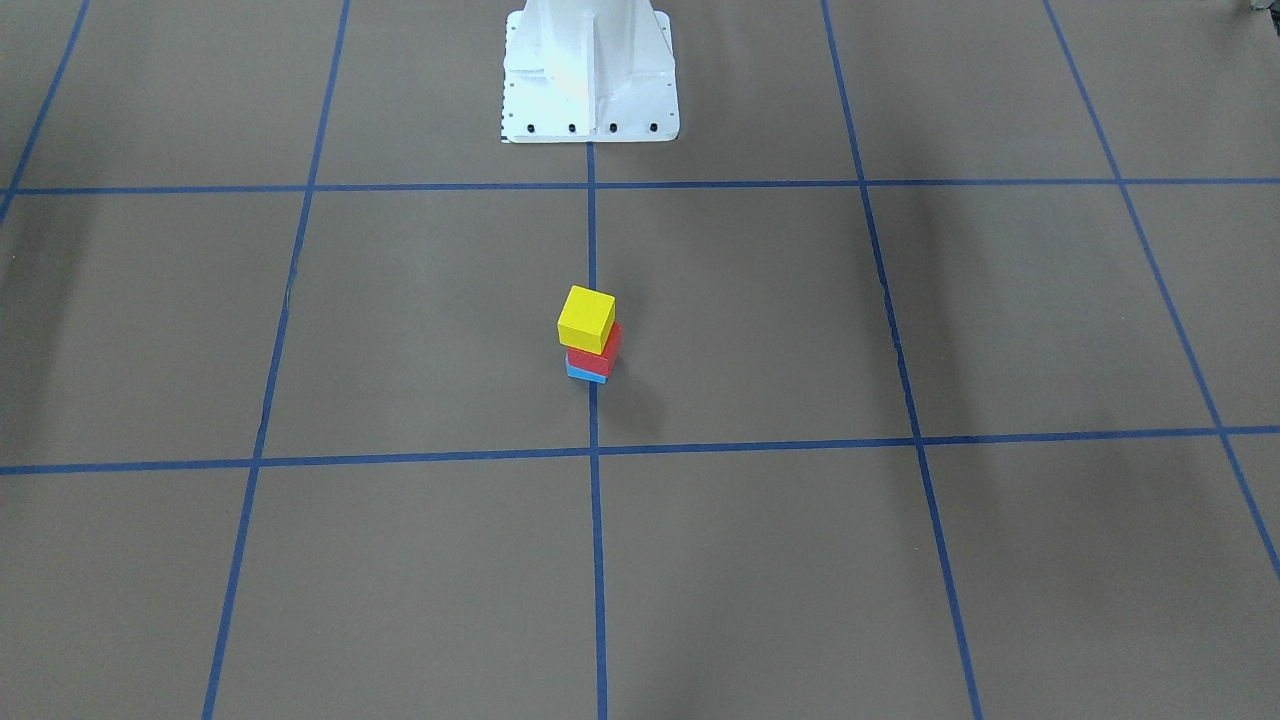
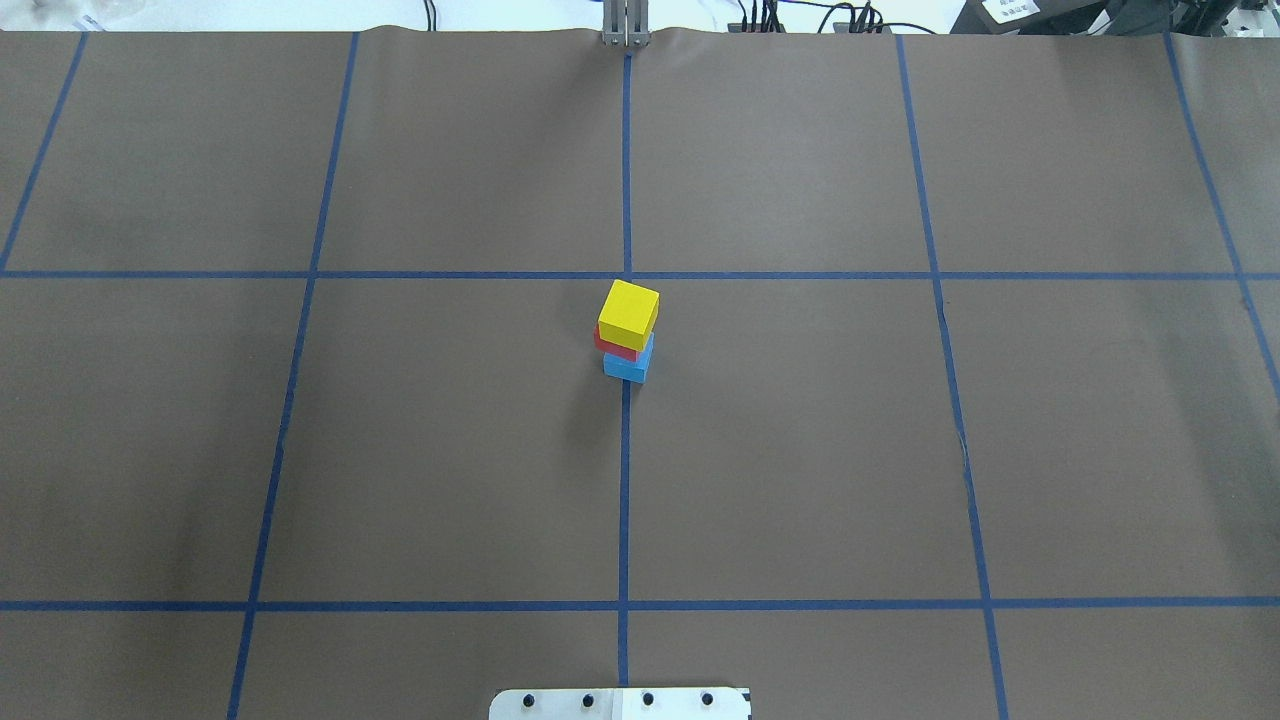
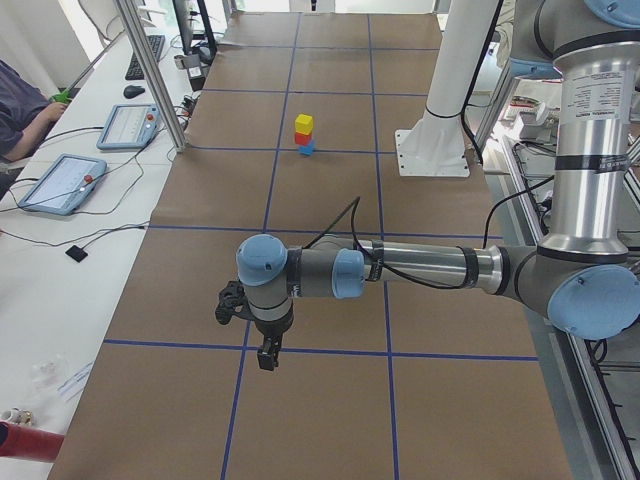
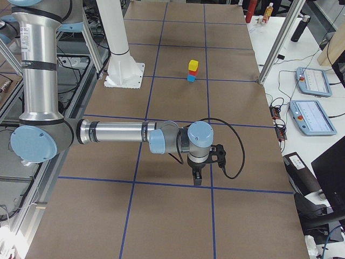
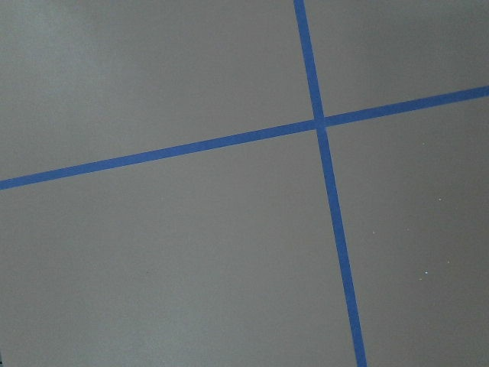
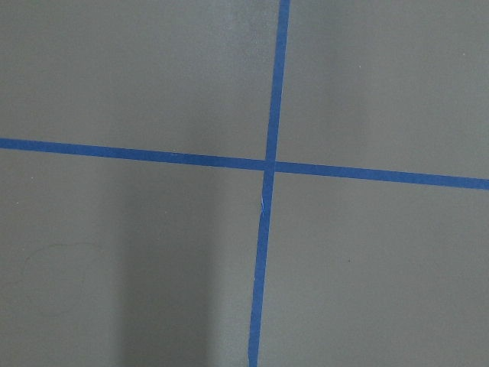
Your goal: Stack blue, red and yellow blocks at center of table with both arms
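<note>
Side faces show of blue block (image 1: 586, 374) under red block (image 1: 592, 362).

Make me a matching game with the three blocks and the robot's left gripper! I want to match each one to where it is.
Things:
1. yellow block
2. red block
3. blue block
4. left gripper

Places:
A. between the other two blocks
B. far from the blocks, near the end of the table
C. highest of the blocks
D. lowest, resting on the table

Right pairs: 1-C, 2-A, 3-D, 4-B.
</note>
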